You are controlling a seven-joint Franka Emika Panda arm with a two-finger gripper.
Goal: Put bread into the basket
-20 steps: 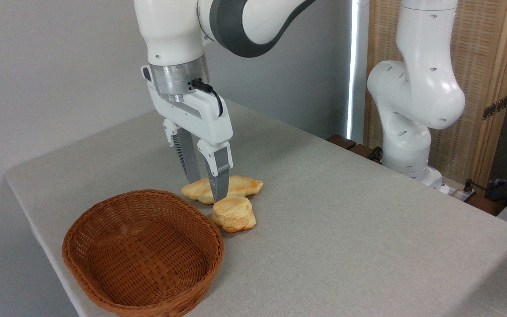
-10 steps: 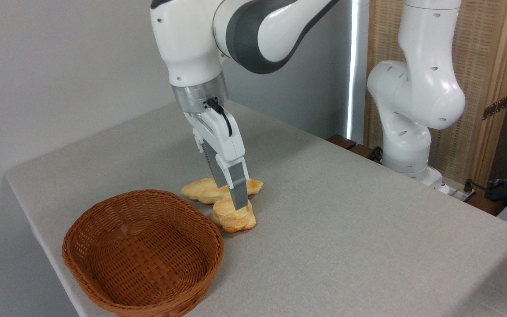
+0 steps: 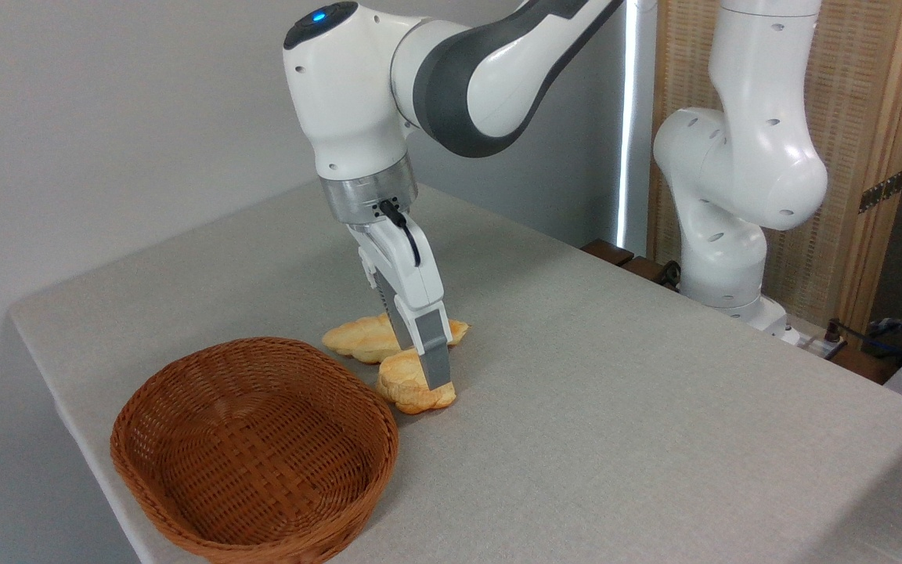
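No readable text, labels, brand marks, numbers or signs anywhere in the camera view. The white arm [image 3: 388,117] shows only plain casing and a blue light on top, no lettering. The basket [image 3: 255,450], the table [image 3: 615,407] and the slatted wooden screen [image 3: 866,157] at the back carry no print either.

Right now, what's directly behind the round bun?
The longer flat pastry lies just behind the bun, on the table. The gripper has lowered onto the bun and covers the pastry's middle; whether the two breads touch cannot be seen.
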